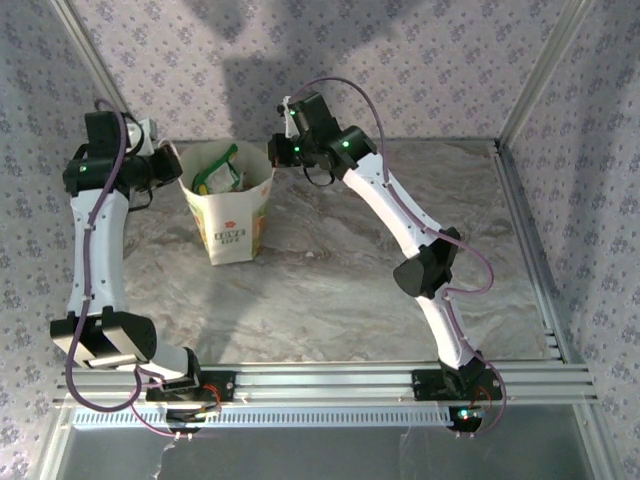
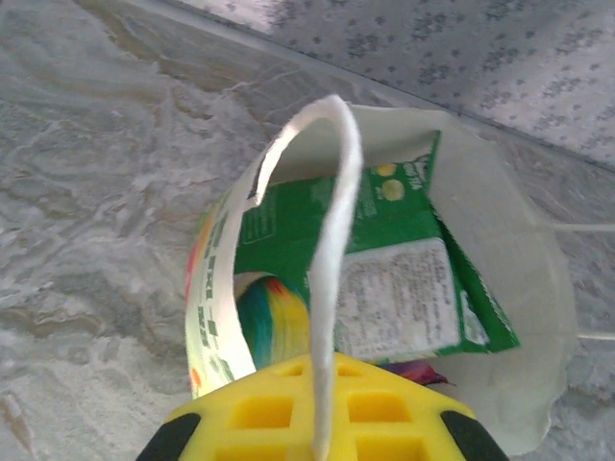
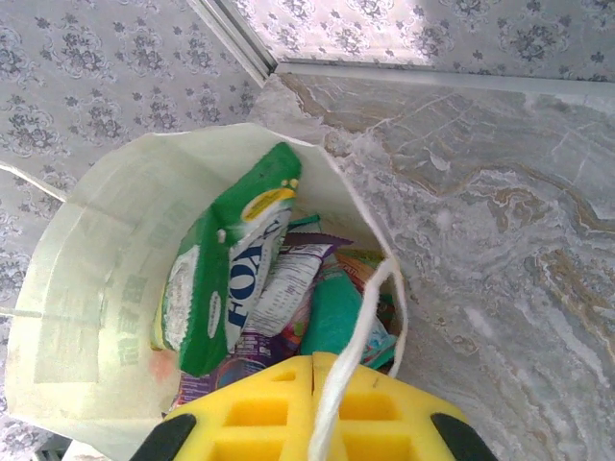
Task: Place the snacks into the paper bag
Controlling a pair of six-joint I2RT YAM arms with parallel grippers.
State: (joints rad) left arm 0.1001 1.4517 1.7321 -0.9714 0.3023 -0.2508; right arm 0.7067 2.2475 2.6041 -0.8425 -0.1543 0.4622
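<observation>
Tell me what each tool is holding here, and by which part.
Both hold the small white paper gift bag: the left tool is shut on one white cord handle, the right tool on the other handle.

White paper bag (image 1: 232, 222) with faint, perhaps green, print; green-and-white packet (image 3: 197, 327); teal packet (image 3: 336, 319); grey marbled worktop (image 1: 340, 290).

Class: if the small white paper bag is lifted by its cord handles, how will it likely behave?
Probably light: the white paper bag holds small flat packets. Its bulged walls suggest it may flex. The thin white cord handles look floppy, so it could swing.
</observation>
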